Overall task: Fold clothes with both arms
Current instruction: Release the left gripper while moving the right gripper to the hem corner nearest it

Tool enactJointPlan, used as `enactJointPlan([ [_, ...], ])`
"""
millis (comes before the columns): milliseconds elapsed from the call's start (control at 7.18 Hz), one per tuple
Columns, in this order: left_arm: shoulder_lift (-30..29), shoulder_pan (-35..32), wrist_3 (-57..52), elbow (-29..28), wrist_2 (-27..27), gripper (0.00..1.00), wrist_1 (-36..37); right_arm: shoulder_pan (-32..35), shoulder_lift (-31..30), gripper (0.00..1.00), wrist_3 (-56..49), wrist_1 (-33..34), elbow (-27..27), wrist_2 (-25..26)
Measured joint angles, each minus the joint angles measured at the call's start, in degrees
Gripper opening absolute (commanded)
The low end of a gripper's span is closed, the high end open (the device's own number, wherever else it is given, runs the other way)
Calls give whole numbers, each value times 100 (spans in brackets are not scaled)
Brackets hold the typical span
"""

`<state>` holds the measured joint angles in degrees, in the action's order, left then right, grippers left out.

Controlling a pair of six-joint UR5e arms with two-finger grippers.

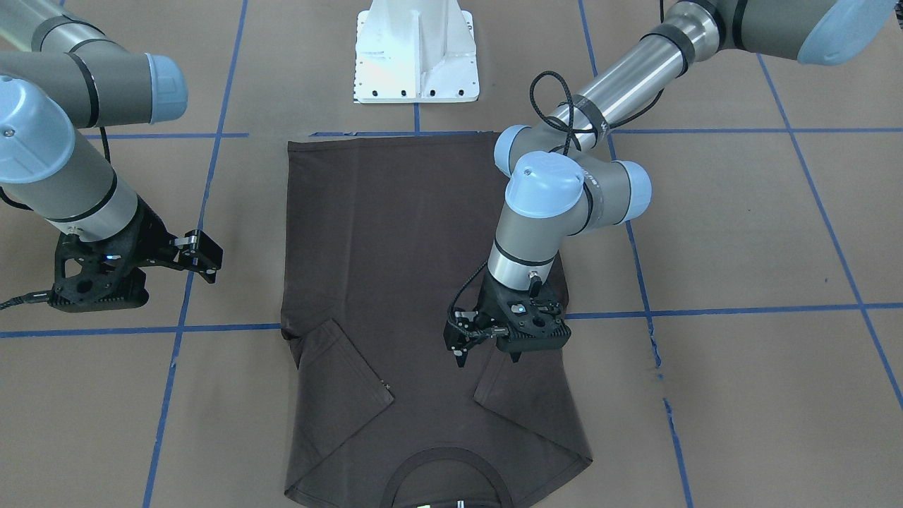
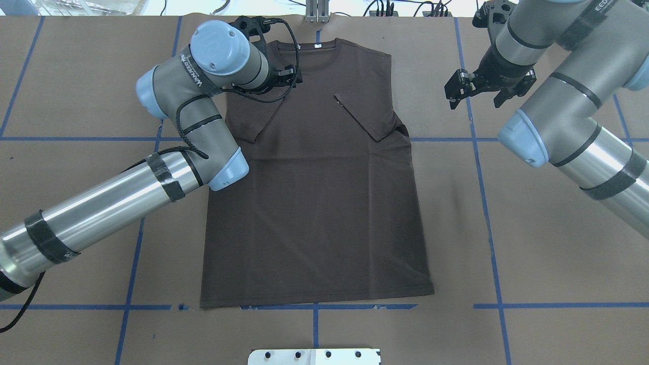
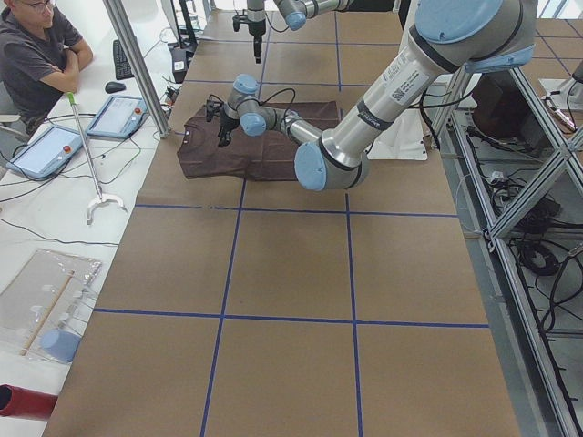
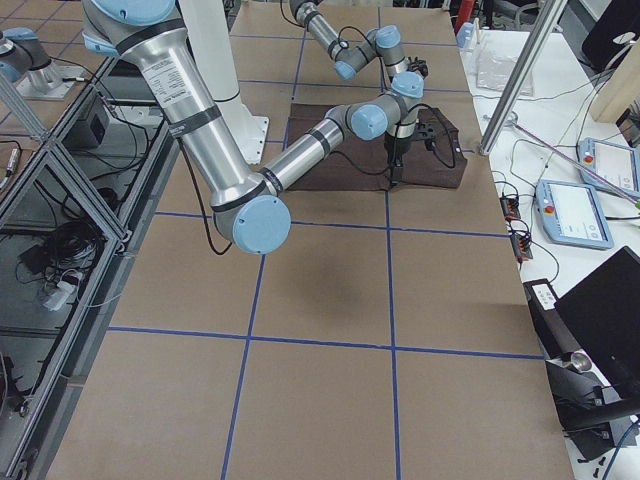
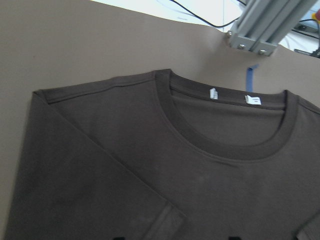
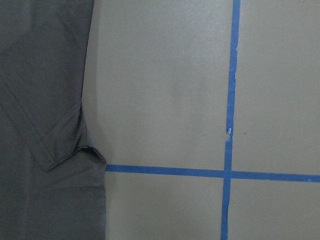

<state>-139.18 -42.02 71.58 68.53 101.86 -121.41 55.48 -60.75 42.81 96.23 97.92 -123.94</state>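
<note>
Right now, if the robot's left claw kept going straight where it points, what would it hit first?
Most likely the brown T-shirt: the left gripper points down at it, by the folded-in sleeve, jaws open. How high it hangs above the cloth is unclear.

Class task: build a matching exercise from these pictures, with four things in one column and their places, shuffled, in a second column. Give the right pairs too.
Things
1. left tool
2. right tool
3. neck tags
4. white pedestal base

Places
A. inside the collar of the T-shirt
B. over bare table, beside the T-shirt
C. past the T-shirt's hem
D. over the T-shirt, near a folded-in sleeve

Pairs: 1-D, 2-B, 3-A, 4-C
</note>
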Motion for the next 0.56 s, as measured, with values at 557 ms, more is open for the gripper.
enactJointPlan([
  [557,1669,-13,-1057,2915,711,100,1387,-781,-988,100,1417,-212,1290,59],
])
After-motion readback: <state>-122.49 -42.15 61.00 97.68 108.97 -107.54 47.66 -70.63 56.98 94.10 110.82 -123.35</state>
